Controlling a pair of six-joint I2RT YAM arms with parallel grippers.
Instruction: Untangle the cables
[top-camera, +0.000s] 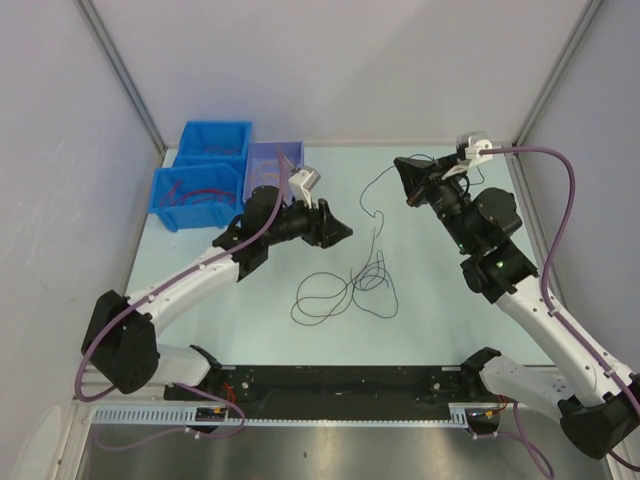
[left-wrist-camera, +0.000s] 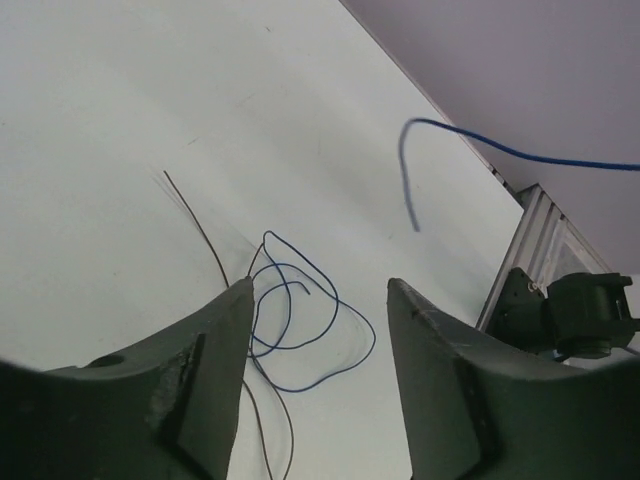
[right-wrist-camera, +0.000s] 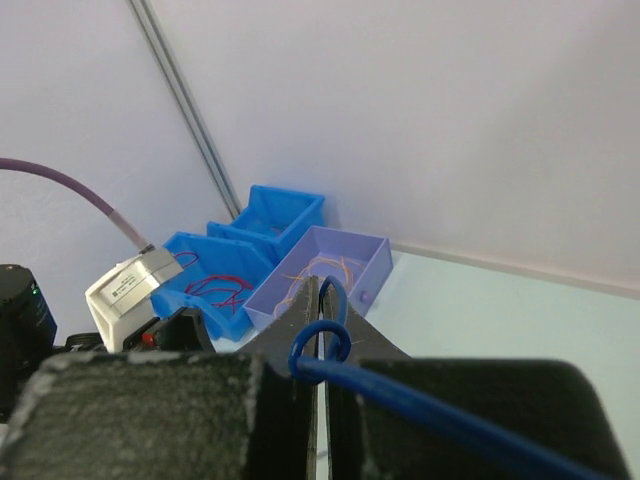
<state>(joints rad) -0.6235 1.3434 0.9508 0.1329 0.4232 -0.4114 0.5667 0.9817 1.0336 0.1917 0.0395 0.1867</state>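
Two pincers work over a pale, smooth table. The left pincer stands partly open, its two dark, wedge-shaped fingers apart with nothing between them. It hangs above the cables, thin springy wires lying in loose overlapping loops at the table's middle. Close up, at least two show there, one blue and one dark brown; I cannot count more. The right pincer is closed on one blue cable, which curls into a small ring at the fingertips. Three open plastic bins sit at the far left corner. Two blue bins stand there, the nearer holding red wires. One lilac bin holds orange wires.
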